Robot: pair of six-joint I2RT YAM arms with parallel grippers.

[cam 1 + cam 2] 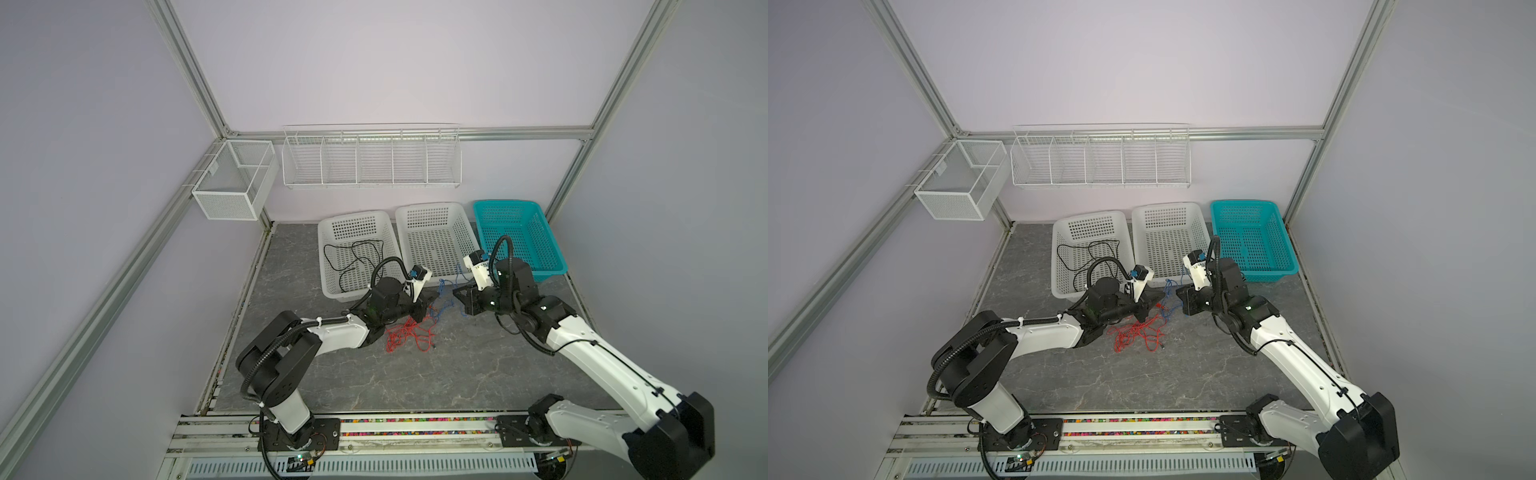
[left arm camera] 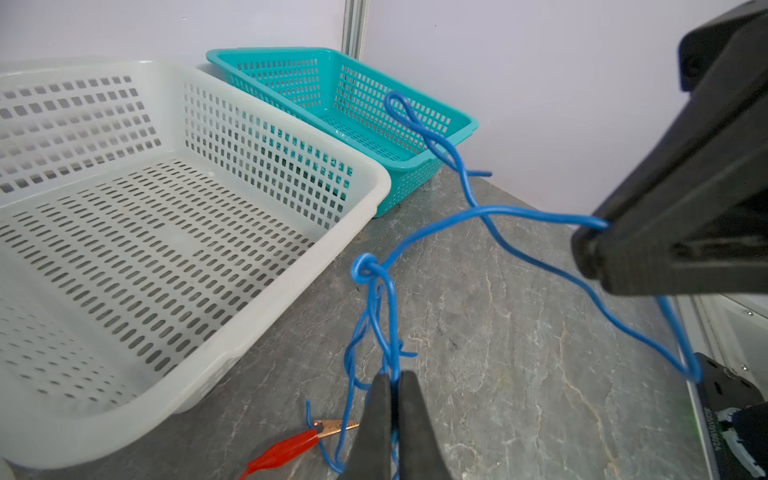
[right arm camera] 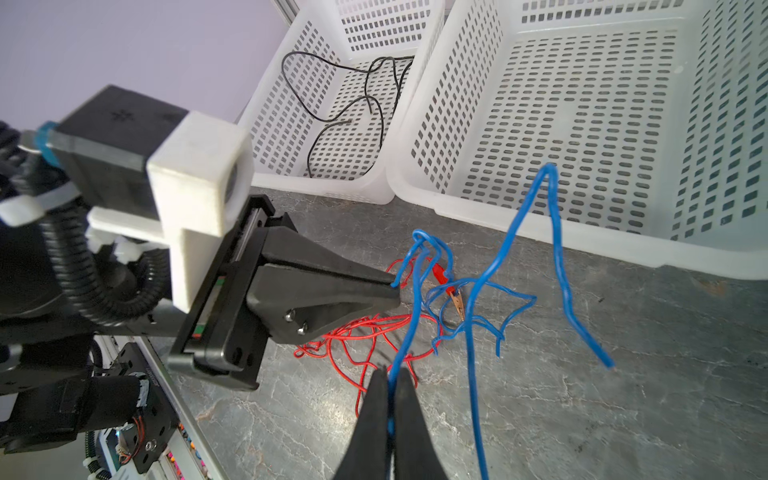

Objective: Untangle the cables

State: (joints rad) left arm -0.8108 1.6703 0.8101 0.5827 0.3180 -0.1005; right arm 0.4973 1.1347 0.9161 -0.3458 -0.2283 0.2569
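A blue cable hangs kinked and looped between my two grippers above the grey table, with a tight knot in it. My left gripper is shut on one strand of it. My right gripper is shut on another strand. In both top views the two grippers face each other closely in front of the middle basket. A red cable lies in a loose tangle on the table below them, its red alligator clip among blue strands. A black cable lies in the left white basket.
Three baskets stand in a row at the back: the left white basket, a middle white basket and a teal basket. Wire racks hang on the rear wall. Metal frame posts mark the table's corners.
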